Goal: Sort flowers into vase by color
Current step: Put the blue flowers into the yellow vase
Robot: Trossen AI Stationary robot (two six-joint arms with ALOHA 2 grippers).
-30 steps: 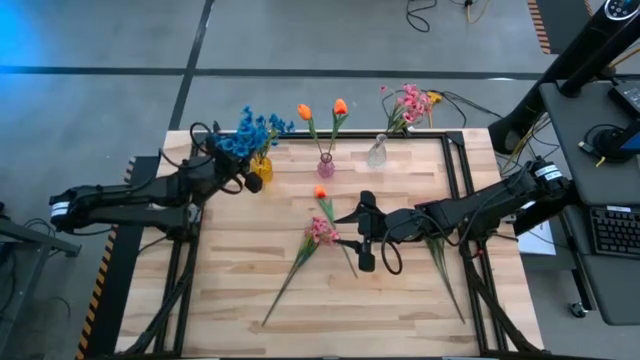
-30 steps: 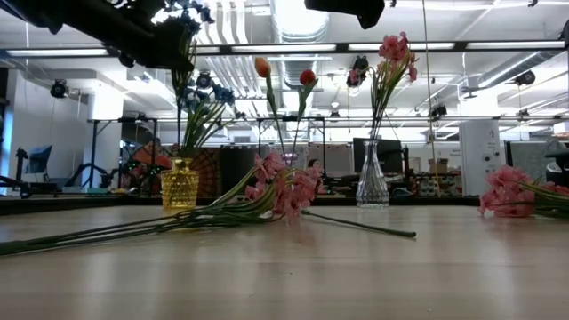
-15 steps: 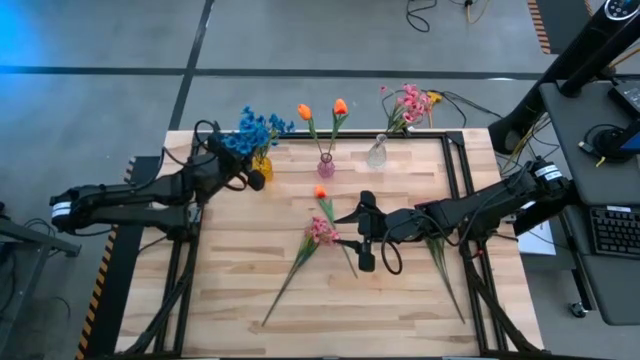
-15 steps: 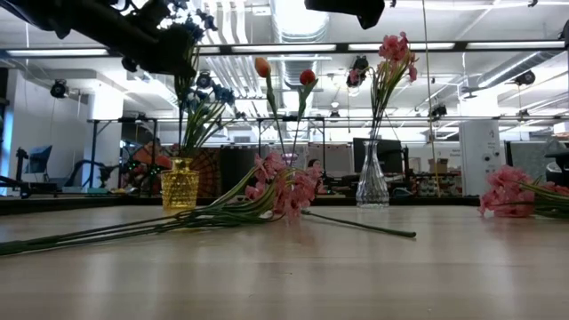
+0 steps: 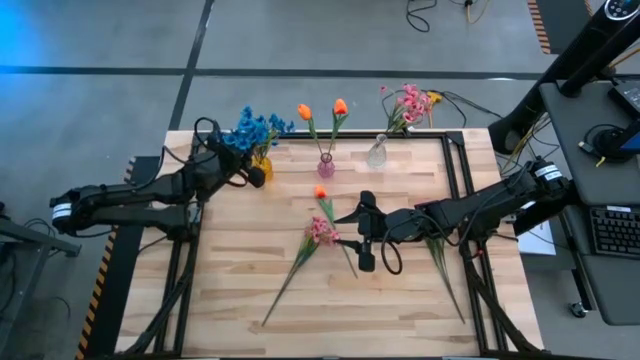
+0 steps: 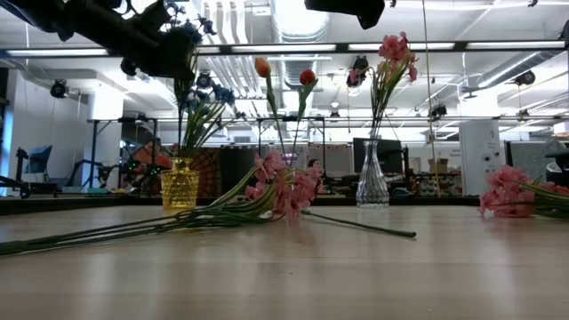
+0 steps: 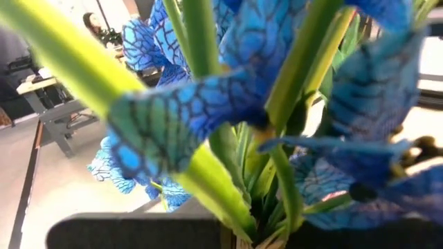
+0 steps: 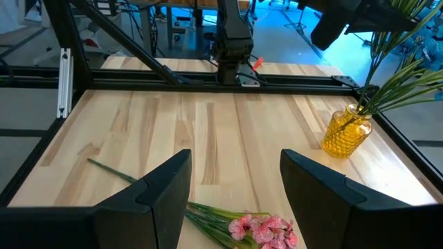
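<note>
A yellow vase [image 5: 261, 165] near the far left corner holds blue flowers [image 5: 255, 130]. My left gripper [image 5: 250, 175] is right beside it, shut beside a blue flower; blue blooms and green stems fill its wrist view. A pink vase [image 5: 326, 165] holds two orange tulips [image 5: 305, 112], and a clear vase [image 5: 376, 153] holds pink sprays [image 5: 408, 102]. A pink spray [image 5: 320, 230] and an orange tulip [image 5: 320, 192] lie flat at mid-table. My right gripper [image 5: 362, 238] hovers open just right of that pink spray [image 8: 263, 228]. My left gripper is shut beside a thick green stem [image 7: 214, 187] of a blue flower, which runs down toward the yellow vase. The flower stands nearly upright above the yellow vase [image 6: 180, 184], its bloom [image 6: 191, 27] by the arm; whether the fingers hold anything is hidden by blooms.
Another pink spray [image 6: 507, 191] lies on the table's right side, with its stem [image 5: 445, 270] under the right arm. The near part of the wooden table [image 5: 380, 320] is bare. Black frame rails [image 5: 455, 170] border the table.
My left gripper has barely moved, staying beside the yellow vase. The right arm and the flowers lying on the table have kept still.
</note>
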